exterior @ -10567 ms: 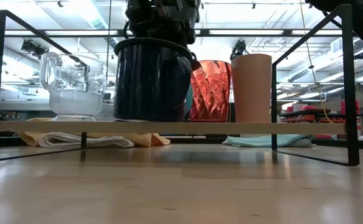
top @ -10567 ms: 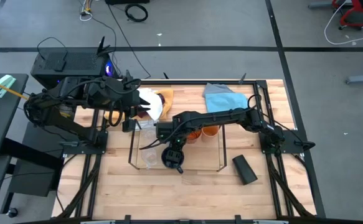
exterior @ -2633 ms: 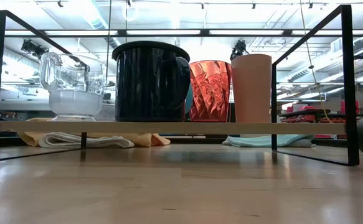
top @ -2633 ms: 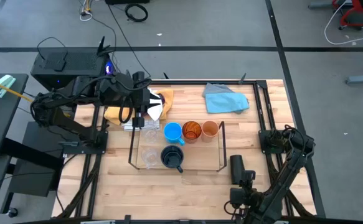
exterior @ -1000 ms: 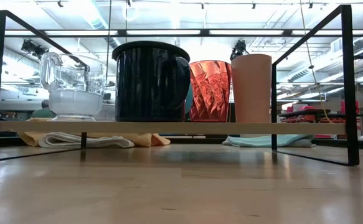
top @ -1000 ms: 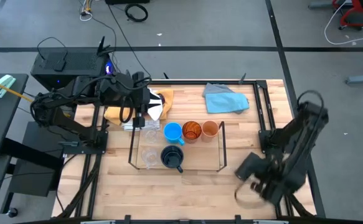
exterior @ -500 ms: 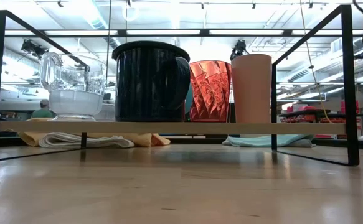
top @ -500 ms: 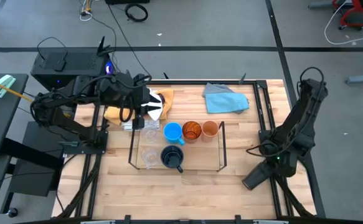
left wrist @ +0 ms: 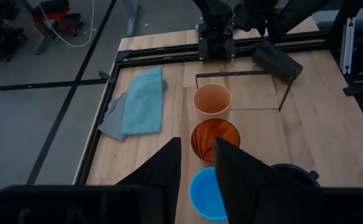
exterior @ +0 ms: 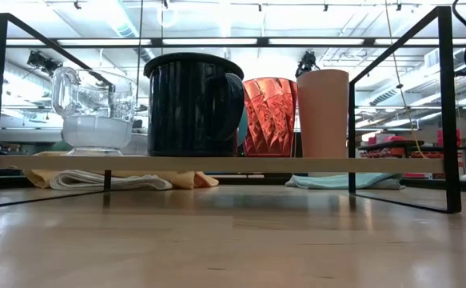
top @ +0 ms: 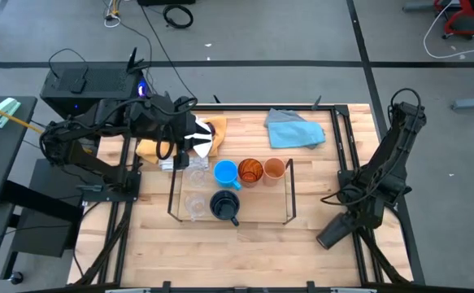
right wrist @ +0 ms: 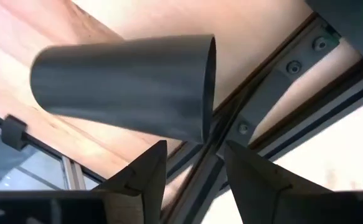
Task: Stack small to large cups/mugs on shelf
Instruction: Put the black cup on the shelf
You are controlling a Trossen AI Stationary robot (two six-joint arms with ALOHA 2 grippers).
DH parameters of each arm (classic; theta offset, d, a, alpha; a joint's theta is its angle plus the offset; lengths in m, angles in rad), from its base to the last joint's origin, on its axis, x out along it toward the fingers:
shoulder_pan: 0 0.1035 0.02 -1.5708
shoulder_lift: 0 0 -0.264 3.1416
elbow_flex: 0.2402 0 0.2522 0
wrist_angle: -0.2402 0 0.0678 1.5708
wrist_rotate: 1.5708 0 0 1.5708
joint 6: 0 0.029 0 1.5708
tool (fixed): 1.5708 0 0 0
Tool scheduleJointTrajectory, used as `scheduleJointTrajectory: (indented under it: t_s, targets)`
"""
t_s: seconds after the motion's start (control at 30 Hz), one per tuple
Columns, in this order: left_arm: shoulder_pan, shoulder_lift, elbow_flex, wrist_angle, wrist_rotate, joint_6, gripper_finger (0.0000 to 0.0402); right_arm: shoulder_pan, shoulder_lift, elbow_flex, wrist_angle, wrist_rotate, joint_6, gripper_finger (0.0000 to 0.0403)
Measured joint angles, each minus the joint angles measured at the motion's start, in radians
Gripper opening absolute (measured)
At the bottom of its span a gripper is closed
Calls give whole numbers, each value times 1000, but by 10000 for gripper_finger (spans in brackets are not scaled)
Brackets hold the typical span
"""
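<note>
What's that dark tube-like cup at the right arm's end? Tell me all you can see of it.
The black cup is a plain, matte, dark grey-black tumbler without a handle, slightly tapered, its wider open mouth showing as a thin rim. It lies sideways at the right gripper, off the shelf, near the table's front right edge; whether the fingers clamp it is unclear.

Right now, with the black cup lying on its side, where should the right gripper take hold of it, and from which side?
Probably across the mid-body of the black cup, coming down from above. It lies on its side, so its round wall faces up, and the open right gripper close by could straddle that wall crosswise.
</note>
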Motion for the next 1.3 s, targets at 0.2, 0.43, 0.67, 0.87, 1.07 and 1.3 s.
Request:
scheduleJointTrajectory:
  t_s: [0.2,0.43,0.67,0.87,1.07,1.3]
  targets:
    - [0,0,0,0,19,-10,105,-2,-1,-39,63,12,63,165]
    - [0,0,0,-1,19,-18,105,-2,27,-153,237,15,92,165]
    - [0,0,0,-4,19,-15,105,-2,43,-153,315,128,74,164]
    - [0,0,0,-4,19,-14,103,-2,42,-87,275,141,55,164]
    - [0,0,0,-4,19,-13,101,-5,42,-27,149,199,51,164]
    - [0,0,0,-4,19,-15,107,-81,36,-3,76,245,-175,168]
